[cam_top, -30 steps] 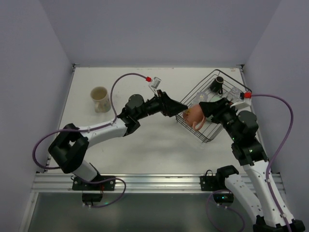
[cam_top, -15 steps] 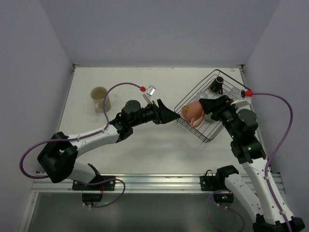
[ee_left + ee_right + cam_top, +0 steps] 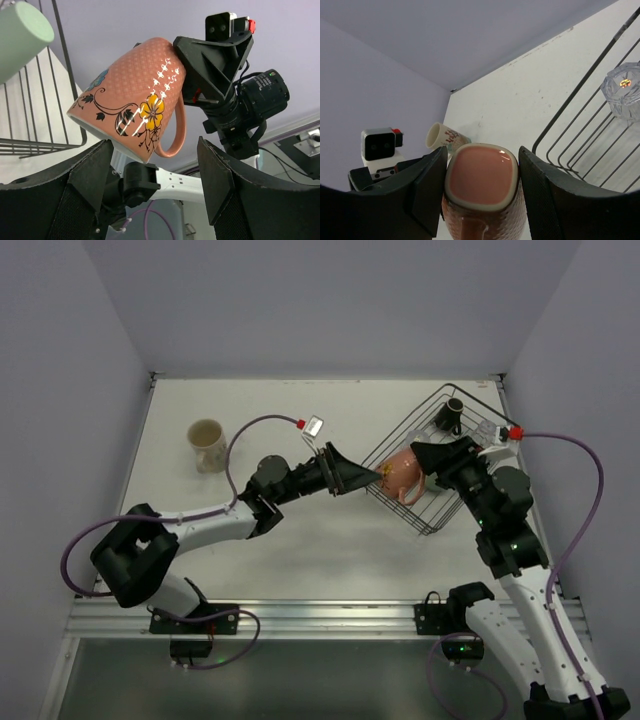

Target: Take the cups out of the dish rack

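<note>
**Step in hand — handover.** Pink cup [image 3: 398, 473] is out of the rack [image 3: 405, 426], held in the air over its left rim. It is tilted, with the mouth down toward the left arm and the handle sticking out toward the front.

- Right gripper [image 3: 420, 465]: clamped on the pink cup at its base end.
- Left gripper [image 3: 372, 477]: fingers spread wide, nose up to the cup. The cup sits just ahead of the gap, nothing gripped.

**Next move, as judged.** The left gripper should ease forward and close on the cup's body near the mouth end. The right gripper lets go only once that grip is firm. The cup then goes down to the table [image 3: 300, 530].

**Also present.**
- Beige mug [image 3: 207, 444]: upright on the table, far left, well apart from the rack.
- Dark mug [image 3: 452, 412]: in the rack's far corner.
- Glass [image 3: 622, 90]: in the rack.
- Tumbler [image 3: 22, 37]: in the rack, lying tilted.

**In the way.**
- The handle sits near the left fingers and could catch one as they close.
- The right fingers take up the base end — little free surface remains.
- The rack's wire rim runs just beside the cup.
</note>
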`<state>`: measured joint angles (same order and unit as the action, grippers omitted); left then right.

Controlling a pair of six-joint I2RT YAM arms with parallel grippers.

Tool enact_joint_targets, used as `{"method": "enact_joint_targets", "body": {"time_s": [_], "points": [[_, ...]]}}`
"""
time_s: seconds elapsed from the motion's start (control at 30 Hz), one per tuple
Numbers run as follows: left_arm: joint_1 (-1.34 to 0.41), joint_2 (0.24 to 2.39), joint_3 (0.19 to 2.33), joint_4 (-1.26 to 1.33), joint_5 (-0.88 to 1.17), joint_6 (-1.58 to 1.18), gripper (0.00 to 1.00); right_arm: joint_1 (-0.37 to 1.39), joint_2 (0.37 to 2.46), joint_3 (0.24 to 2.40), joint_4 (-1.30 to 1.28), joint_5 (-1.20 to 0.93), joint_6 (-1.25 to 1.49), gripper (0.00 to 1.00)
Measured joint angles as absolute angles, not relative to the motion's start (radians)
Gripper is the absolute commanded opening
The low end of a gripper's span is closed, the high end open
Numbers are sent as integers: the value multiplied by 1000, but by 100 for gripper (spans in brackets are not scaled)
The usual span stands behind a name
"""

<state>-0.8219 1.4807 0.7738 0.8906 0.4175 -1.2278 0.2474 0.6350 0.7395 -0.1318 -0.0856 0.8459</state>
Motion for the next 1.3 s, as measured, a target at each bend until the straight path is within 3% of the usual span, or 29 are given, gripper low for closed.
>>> {"method": "enact_joint_targets", "body": {"time_s": [0.37, 0.47, 0.5, 0.67, 0.77, 0.83, 0.87, 1.0, 1.1, 1.3], "points": [[-843, 1532, 774, 997, 427, -1346, 64, 247, 635, 699, -72, -98, 880, 31], [-846, 1554, 785, 1030, 416, -1364, 48, 245, 635, 677, -20, -101, 905, 31], [-847, 1567, 793, 1040, 413, -1370, 39, 244, 635, 668, 2, -102, 916, 31], [-852, 1614, 805, 1081, 399, -1385, 31, 241, 631, 632, 58, -108, 951, 31], [-852, 1616, 807, 1093, 388, -1383, 13, 239, 627, 617, 77, -119, 973, 33], [-854, 1614, 814, 1109, 384, -1369, 1, 233, 625, 604, 87, -128, 978, 39], [-855, 1614, 823, 1104, 379, -1356, 0, 236, 623, 596, 88, -144, 979, 43], [-859, 1604, 827, 1029, 376, -1289, 0, 236, 602, 565, 88, -159, 978, 78], [-859, 1548, 837, 884, 351, -1192, 0, 241, 593, 564, 72, -182, 965, 91], [-827, 1403, 1002, 411, 266, -904, 0, 243, 554, 584, -17, -194, 896, 97]]}}
